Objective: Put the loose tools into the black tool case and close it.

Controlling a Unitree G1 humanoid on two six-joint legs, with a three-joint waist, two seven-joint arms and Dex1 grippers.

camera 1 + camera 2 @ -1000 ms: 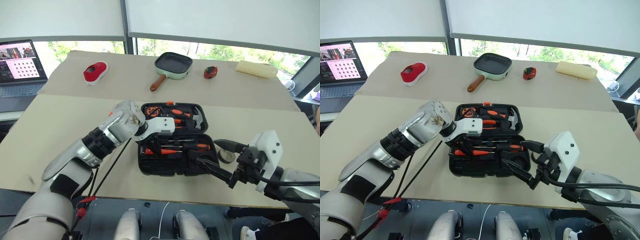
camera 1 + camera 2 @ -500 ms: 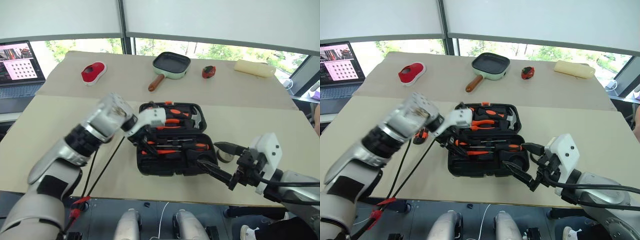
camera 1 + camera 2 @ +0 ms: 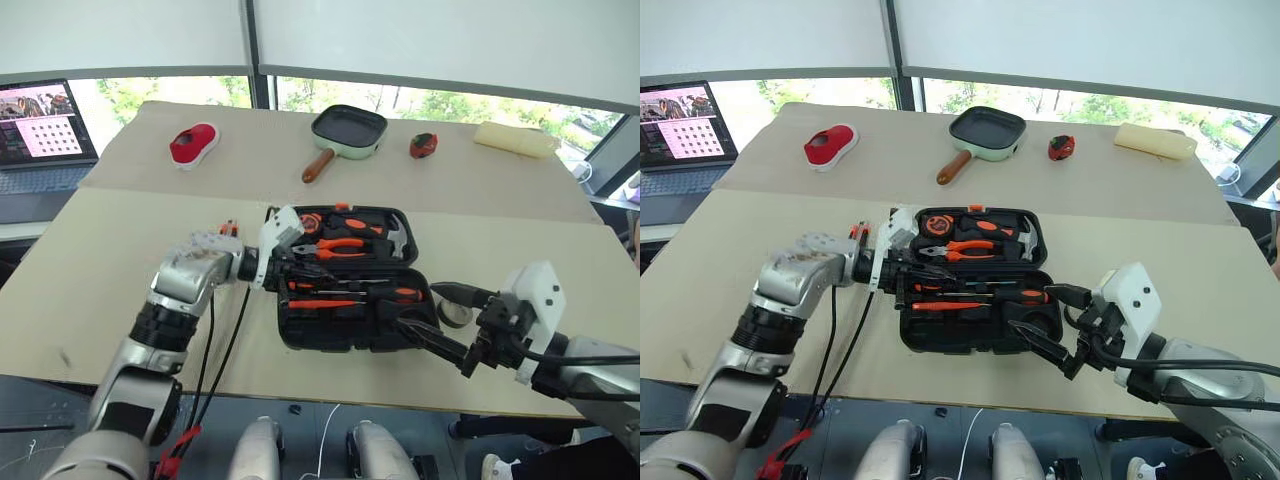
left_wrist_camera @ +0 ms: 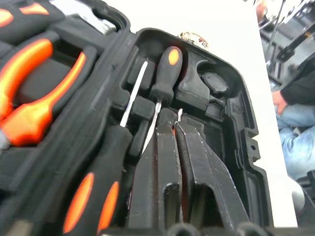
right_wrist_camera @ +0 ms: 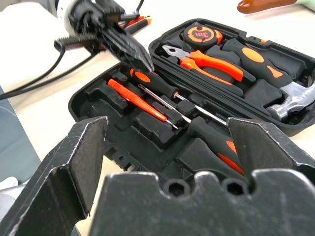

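Flat black ribbed plastic tool case (image 3: 345, 335) lies open mid-table w/ left gripper (image 3: 902, 276) pinched shut, empty, over its slim orange-and-black screwdrivers (image 3: 325, 302), right gripper (image 3: 432, 322) spread wide nr small dark tape roll (image 3: 455, 313) beside case's right edge, so seat shafts flat in slots, then grab roll.

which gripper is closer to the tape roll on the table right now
Right. The right gripper hangs just beside the tape roll, which lies by the case's right end. The left gripper is at the opposite, left end of the open case.
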